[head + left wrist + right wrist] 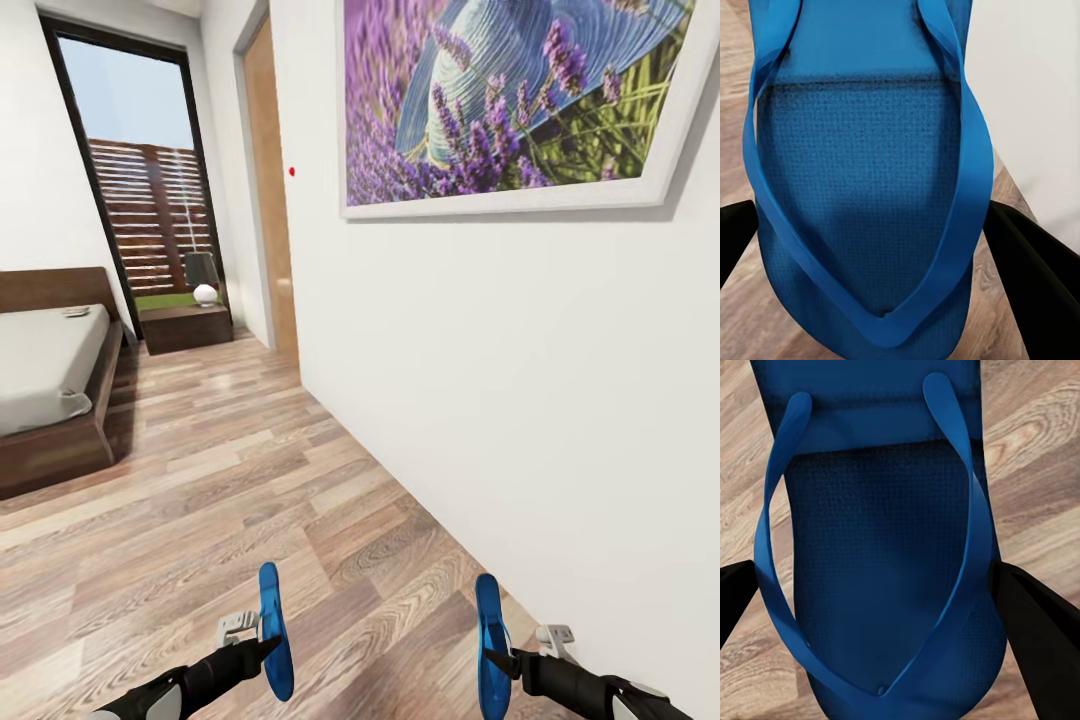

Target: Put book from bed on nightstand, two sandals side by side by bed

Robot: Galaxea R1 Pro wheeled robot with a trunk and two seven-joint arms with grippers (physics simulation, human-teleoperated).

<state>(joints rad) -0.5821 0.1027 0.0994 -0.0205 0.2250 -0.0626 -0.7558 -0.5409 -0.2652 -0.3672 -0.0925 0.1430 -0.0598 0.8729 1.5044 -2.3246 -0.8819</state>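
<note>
Bedroom view: bed [45, 385] far left, nightstand [185, 327] beyond it by the window, small flat item [76, 312] near the headboard, too small to identify. Left gripper [262, 648] fingers [1031, 262] clamp one blue sandal [274, 628]; right gripper [503, 660] fingers [1039, 626] clamp the other sandal [489, 640]. Both held on edge above the floor [250, 480].

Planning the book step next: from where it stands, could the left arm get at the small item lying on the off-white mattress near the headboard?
Probably not. The left gripper is shut on a bright blue flat sandal, and the dark-framed bed sits well across the wood-plank floor, with the small item at its far end.
</note>
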